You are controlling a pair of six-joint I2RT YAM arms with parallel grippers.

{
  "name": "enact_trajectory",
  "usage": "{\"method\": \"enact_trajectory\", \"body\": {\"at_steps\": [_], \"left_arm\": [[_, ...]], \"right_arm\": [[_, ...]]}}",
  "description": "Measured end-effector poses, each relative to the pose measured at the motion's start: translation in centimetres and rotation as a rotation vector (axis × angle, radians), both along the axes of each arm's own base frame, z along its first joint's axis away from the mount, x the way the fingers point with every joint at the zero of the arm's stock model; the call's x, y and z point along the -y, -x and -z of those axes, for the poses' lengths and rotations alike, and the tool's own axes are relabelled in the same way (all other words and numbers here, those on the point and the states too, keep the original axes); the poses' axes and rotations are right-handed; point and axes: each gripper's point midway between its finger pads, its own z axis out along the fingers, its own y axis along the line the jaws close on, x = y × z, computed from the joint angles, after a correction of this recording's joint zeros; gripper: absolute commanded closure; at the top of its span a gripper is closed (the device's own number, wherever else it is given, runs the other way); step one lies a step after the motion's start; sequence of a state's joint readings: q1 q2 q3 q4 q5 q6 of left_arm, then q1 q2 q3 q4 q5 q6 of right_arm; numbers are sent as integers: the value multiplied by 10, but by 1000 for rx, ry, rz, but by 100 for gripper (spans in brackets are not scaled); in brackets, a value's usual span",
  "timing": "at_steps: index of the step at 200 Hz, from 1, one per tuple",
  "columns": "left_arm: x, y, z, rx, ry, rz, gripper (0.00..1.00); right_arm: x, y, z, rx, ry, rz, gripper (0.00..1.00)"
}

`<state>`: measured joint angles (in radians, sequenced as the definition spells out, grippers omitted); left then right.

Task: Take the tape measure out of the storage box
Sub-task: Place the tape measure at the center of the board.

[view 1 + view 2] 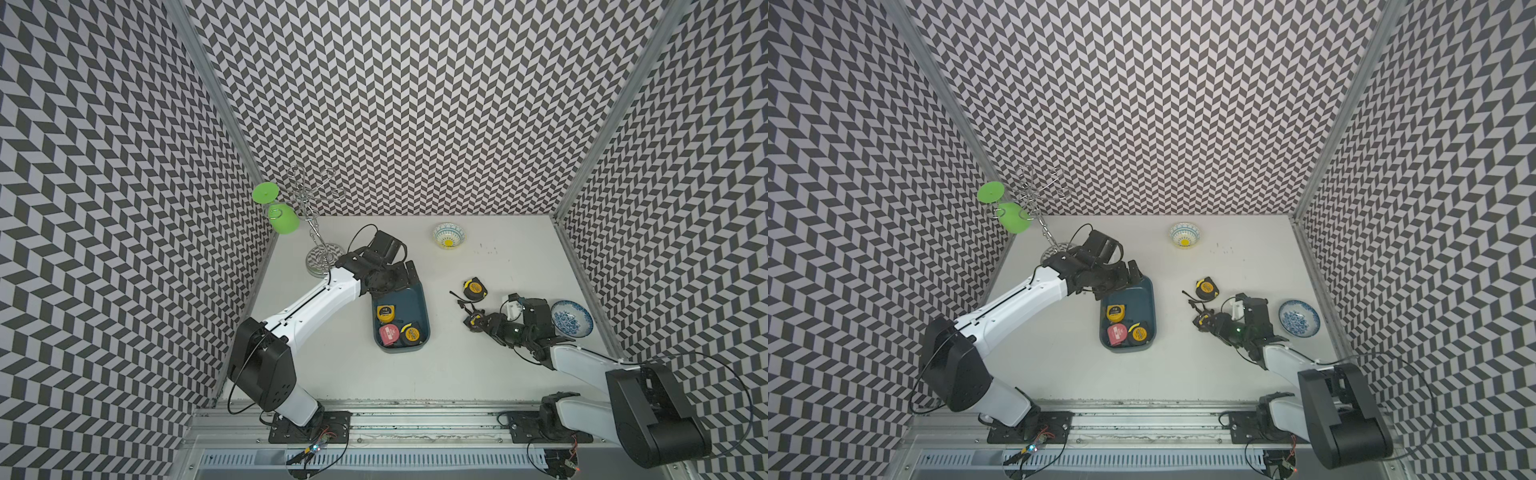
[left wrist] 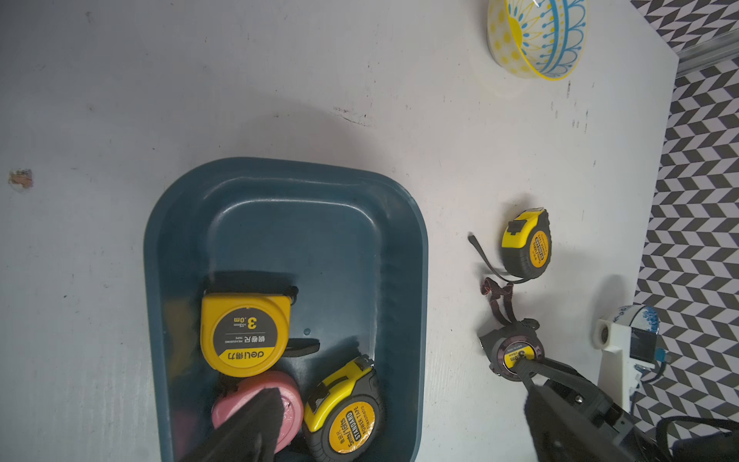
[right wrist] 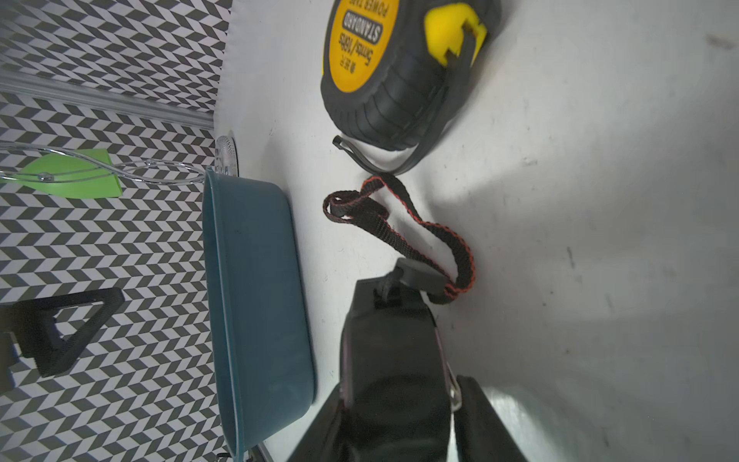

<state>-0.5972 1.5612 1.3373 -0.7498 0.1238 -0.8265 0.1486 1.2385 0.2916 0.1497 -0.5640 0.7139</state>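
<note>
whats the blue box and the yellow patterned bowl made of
Storage box: looks like moulded plastic, semi-gloss, with rounded corners and soft highlights. Yellow patterned bowl: probably glazed ceramic, glossy with a painted pattern; melamine is possible.

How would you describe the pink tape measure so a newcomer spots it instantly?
Find the teal storage box mid-table. At its near end, toward the left arm, lies the pink tape measure. It is the only case there without yellow.
</note>
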Motion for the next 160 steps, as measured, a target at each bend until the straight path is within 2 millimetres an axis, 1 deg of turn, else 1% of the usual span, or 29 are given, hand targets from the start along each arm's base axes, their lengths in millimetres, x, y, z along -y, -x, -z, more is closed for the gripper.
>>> {"method": "enact_trajectory", "body": {"at_steps": [14, 49, 75, 97, 126, 160], "left_arm": [[0, 0, 0, 1, -1, 1, 0], [-1, 0, 0, 4, -8, 6, 0], [-3, 1, 2, 3, -23, 12, 0], [-7, 2, 10, -15, -62, 13, 0], [-8, 1, 23, -48, -156, 38, 0], [-5, 3, 39, -76, -274, 84, 0]], "right_arm": [[3, 3, 5, -26, 22, 6, 41], [8, 2, 1, -31, 59, 19, 31], [13, 4, -2, -37, 86, 29, 18], [16, 4, -6, -34, 107, 41, 9], [19, 1, -19, -8, 123, 51, 4], [19, -7, -36, 22, 121, 55, 2]]}}
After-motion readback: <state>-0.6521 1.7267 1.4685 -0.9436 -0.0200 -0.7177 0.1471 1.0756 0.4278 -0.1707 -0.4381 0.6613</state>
